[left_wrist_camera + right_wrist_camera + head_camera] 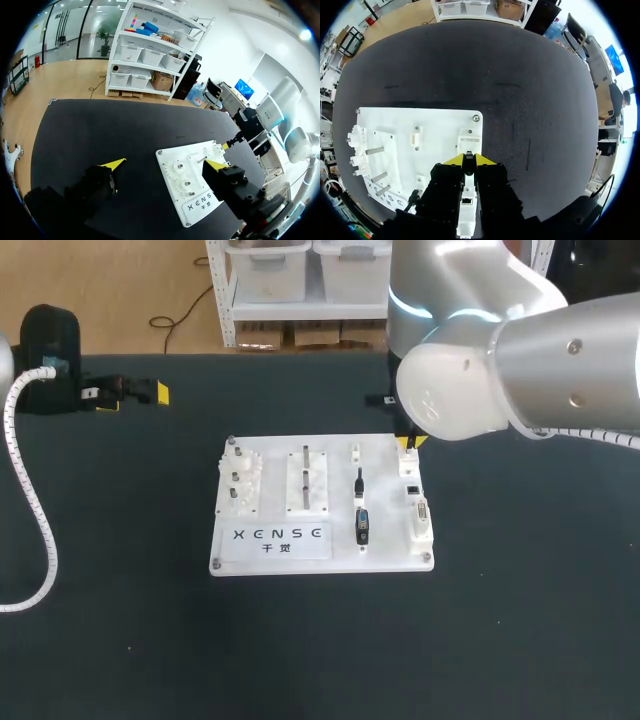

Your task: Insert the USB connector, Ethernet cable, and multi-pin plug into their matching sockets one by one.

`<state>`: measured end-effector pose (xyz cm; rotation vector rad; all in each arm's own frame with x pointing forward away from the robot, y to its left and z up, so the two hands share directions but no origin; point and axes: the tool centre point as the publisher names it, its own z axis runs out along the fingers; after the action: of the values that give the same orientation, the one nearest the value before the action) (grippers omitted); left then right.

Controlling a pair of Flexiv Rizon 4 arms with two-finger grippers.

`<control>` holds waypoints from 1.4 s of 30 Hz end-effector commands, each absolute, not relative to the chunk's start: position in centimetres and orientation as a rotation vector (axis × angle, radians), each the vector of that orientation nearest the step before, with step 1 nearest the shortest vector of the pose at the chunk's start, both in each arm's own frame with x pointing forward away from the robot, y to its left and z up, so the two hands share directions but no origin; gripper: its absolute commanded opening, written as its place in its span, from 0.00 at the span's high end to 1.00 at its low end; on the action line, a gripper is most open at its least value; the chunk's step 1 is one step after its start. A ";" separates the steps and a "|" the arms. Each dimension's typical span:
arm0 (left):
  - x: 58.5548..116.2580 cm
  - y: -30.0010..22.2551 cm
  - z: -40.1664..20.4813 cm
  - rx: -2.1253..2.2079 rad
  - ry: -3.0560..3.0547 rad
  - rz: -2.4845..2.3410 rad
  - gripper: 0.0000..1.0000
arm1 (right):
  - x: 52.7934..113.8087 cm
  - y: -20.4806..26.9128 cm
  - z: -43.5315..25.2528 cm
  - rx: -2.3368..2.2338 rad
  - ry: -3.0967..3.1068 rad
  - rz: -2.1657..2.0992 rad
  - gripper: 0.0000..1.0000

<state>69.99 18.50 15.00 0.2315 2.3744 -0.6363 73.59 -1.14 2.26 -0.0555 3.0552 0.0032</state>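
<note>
A white socket board point(340, 455) lies mid-table. My right gripper point(408, 443) hangs over its far right corner. In the right wrist view, my right gripper point(468, 159) has its yellow tips nearly together on a small dark plug point(468, 157), just short of a white socket block point(469, 140). Beneath the fingers runs a white strip with the Ethernet socket point(466, 200). A black multi-pin plug point(362, 525) sits on the board, beside the multi-pin socket point(422, 510). My left gripper point(135, 395) rests at the table's far left; in the left wrist view my left gripper point(165, 164) is open and holds nothing.
White gears on posts point(240, 480) and a plate with metal pegs point(306, 480) fill the board's left half. My left arm's white coiled hose point(30, 490) loops over the table's left side. Black tabletop surrounds the board.
</note>
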 end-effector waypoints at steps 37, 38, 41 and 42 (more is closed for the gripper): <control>70.0 18.5 15.0 0.231 2.374 -0.636 0.00 | 74.1 -1.2 5.2 -0.055 3.005 -0.004 0.00; 70.0 18.5 15.0 0.231 2.374 -0.636 0.00 | 74.1 -1.1 5.8 -0.064 2.993 0.000 0.00; 70.0 18.5 15.0 0.231 2.374 -0.636 0.00 | 73.8 -0.4 7.2 -0.093 2.968 -0.002 0.00; 70.0 18.5 15.0 0.231 2.374 -0.636 0.00 | 73.6 -0.1 7.6 -0.106 2.964 -0.005 0.00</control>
<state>69.99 18.49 15.00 0.2315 2.3744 -0.6364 75.21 -0.07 6.41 -0.1040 3.0120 -0.0028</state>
